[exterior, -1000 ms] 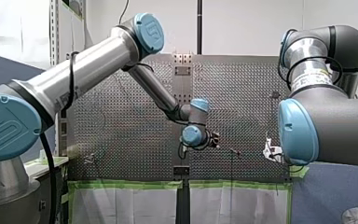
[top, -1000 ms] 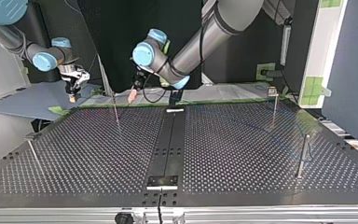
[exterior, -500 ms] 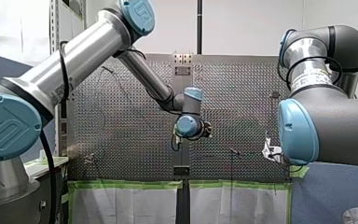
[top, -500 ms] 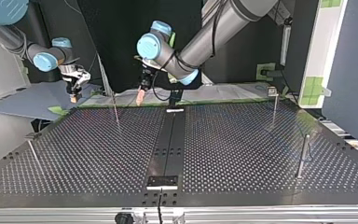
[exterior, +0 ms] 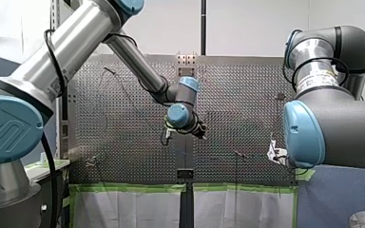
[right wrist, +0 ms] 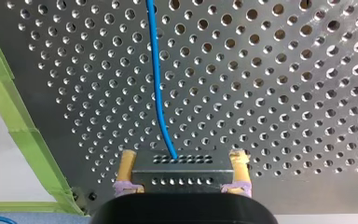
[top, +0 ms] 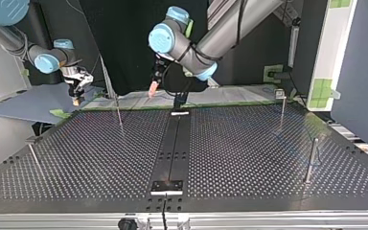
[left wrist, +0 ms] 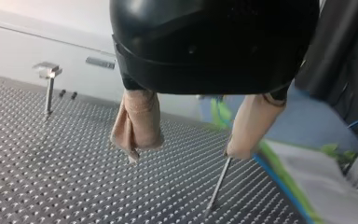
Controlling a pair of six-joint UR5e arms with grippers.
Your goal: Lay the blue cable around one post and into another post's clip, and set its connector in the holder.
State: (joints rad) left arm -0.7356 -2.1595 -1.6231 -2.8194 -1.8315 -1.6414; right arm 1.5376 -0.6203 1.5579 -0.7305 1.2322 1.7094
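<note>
In the right wrist view, my right gripper (right wrist: 183, 157) is shut on a grey perforated connector block (right wrist: 182, 175), clamped between its yellow pads. The blue cable (right wrist: 157, 88) runs from that block ahead over the perforated plate. In the top view my right gripper (top: 76, 97) hangs at the far left edge of the table. My left gripper (left wrist: 184, 154) is open, with beige pads and nothing between them. It hovers over the far middle of the table (top: 153, 89), to the right of a thin post (left wrist: 216, 191) in the top view. A stretch of blue cable (left wrist: 279, 183) lies beyond that post.
Thin posts stand on the perforated table (top: 249, 158): one at the far left (top: 119, 111), one at the near left (top: 32, 154), two on the right (top: 281, 106) (top: 310, 162). A black strip (top: 172, 143) runs down the middle. Green tape (exterior: 133, 188) lines the table's edge.
My left gripper has risen and swung toward the top view's right, away from the far-left post. My right arm has stayed still with the connector.
</note>
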